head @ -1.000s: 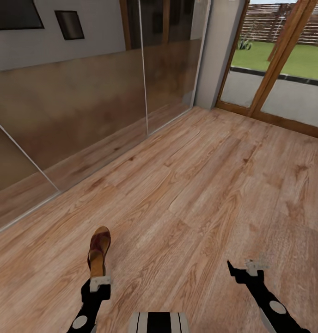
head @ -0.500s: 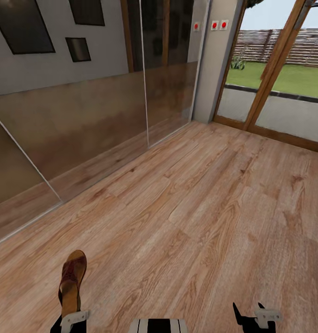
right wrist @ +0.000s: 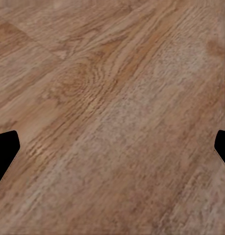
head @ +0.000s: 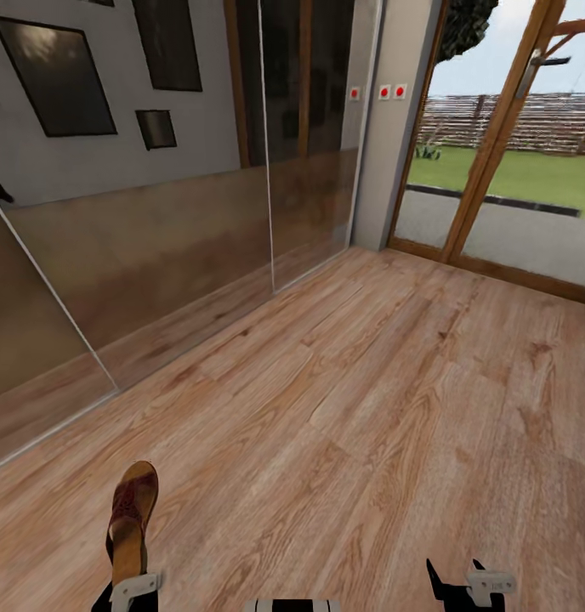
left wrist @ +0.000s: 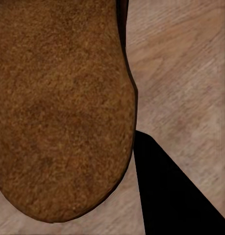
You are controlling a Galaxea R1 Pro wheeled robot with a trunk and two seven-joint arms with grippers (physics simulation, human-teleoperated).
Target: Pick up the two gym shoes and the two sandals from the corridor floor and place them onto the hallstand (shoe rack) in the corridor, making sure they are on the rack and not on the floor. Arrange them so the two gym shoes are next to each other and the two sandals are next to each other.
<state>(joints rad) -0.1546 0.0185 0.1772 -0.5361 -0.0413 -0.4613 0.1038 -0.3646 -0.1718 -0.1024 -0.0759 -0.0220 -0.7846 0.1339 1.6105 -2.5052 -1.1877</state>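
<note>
Left gripper (head: pixel 127 591) clenched on one brown sandal (head: pixel 131 518), lower left of the head frame, held above the corridor floor (head: pixel 369 408). Right gripper (head: pixel 462 586) at the bottom right, fingers spread wide, nothing between them. Glass doors (head: pixel 496 170) upper right.

**Black Limbs, White Fittings**

Black left gripper (head: pixel 127 595) capped by a white bracket plate. Black right gripper (head: pixel 464 586) with a pointed finger and a white bracket bearing small screw marks. White-and-black striped trunk top (head: pixel 292 605) at the lower edge. Flat black fingertips (right wrist: pixel 4 154), angular, seen from the right wrist.
</note>
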